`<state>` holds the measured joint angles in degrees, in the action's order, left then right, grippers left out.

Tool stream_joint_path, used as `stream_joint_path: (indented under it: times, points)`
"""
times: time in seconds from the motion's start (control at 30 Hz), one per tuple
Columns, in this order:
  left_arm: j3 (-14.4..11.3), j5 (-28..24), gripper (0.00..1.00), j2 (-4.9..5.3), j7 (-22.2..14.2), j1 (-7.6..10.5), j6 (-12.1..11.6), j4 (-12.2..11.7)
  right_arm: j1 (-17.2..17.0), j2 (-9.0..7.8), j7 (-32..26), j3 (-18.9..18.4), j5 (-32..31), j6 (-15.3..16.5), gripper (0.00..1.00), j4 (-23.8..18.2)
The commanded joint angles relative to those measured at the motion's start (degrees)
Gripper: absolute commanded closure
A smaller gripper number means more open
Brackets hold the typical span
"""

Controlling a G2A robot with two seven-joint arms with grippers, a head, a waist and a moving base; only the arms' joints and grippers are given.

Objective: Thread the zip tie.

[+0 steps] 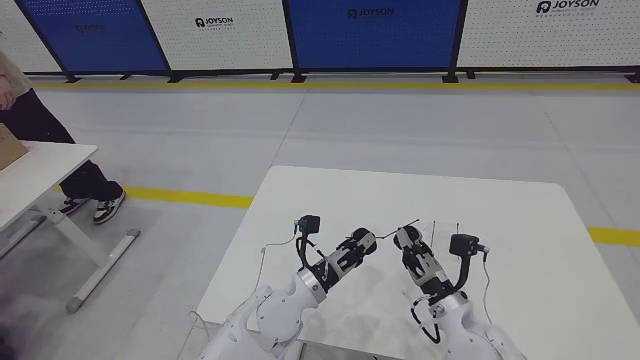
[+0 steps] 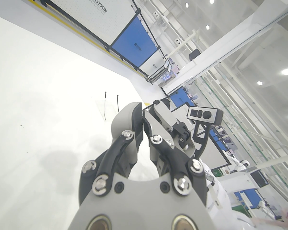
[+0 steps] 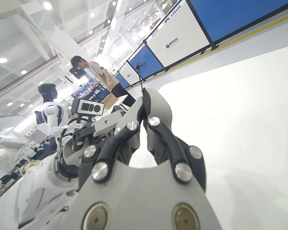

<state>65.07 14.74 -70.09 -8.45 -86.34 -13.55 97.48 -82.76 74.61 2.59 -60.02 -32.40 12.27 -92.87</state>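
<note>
A thin black zip tie (image 1: 388, 234) spans the small gap between my two grippers above the white table (image 1: 500, 210). My right gripper (image 1: 402, 234) (image 3: 144, 98) is shut on it, and the square head end (image 3: 137, 66) sticks out past its fingertips. My left gripper (image 1: 368, 239) (image 2: 142, 117) faces it tip to tip with its pads pressed together, apparently on the tail end. The right gripper (image 2: 158, 111) sits right behind the left fingertips in the left wrist view. The tie's pinched part is hidden between the pads.
Two spare zip ties (image 1: 433, 230) (image 1: 457, 226) lie side by side on the table just beyond the right gripper, also visible as zip ties (image 2: 105, 106) (image 2: 117, 102). A second white table (image 1: 30, 175) stands off to the left across the floor.
</note>
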Motion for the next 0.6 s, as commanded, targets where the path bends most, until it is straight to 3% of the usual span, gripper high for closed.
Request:
stream_joint_path:
  times: [0.0,0.3,0.57]
  points:
    - [-0.2,0.0,1.00,-0.06,0.7,0.09,0.0,0.1,0.0,0.07,0.3,0.0,0.0,0.1,1.00,0.0]
    - [-0.2,0.0,1.00,-0.06,2.5,0.18,-2.3,-0.1,-0.5,0.15,1.5,-0.7,-1.6,0.9,1.00,-0.2]
    - [-0.2,0.1,1.00,0.02,2.7,0.07,-2.8,-0.1,-0.8,0.12,0.7,-1.2,-3.2,1.4,1.00,-0.6]
